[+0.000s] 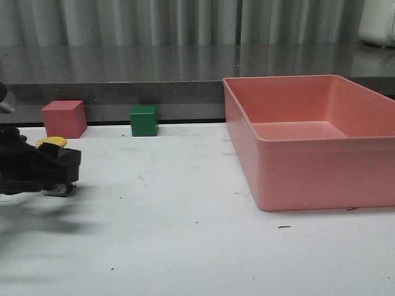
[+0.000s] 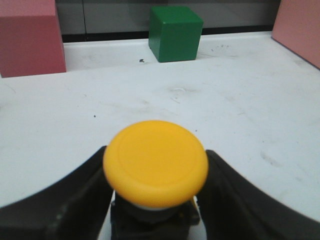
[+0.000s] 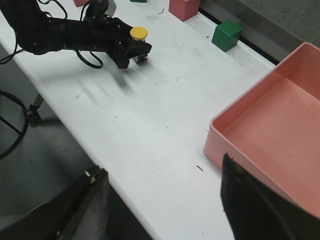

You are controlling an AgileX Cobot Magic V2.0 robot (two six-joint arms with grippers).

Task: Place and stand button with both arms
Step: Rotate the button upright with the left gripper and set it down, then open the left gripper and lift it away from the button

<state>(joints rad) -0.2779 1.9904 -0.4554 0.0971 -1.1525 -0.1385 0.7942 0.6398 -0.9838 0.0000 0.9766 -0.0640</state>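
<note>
White matte table (image 1: pixel 185 246), scuffed, small dark specks and one short dark mark at 5 o'clock near the bin. Grey stone-look ledge (image 1: pixel 154 86) along the far edge, pale vertical curtain folds (image 1: pixel 185 21) behind. Dark floor and loose cables beside the table in the right wrist view.

Button (image 1: pixel 54 143) at the table's 9 o'clock edge, upright, cap up, base on or just above the surface, cannot tell which. Yellow mushroom cap, smooth, slightly domed, faint concentric ring on top (image 2: pixel 155 162). Pale collar under the cap, black blocky base below, bluish-grey bit at the bottom in the front view.

Left gripper (image 1: pixel 62 168) opening around the button's base, one black finger each side, cap sticking out above. Arm running off toward 9 o'clock.

Right gripper (image 3: pixel 160 200) high over the near table edge, fingers spread wide, nothing between them.

Pink cube (image 1: pixel 63 118) at 11 o'clock against the ledge, green cube (image 1: pixel 144 120) near 12, well apart from the button. Both sharp-edged, matte. Pink plastic bin (image 1: pixel 308 166) at 3 o'clock, rectangular, rounded rim, smooth walls.
</note>
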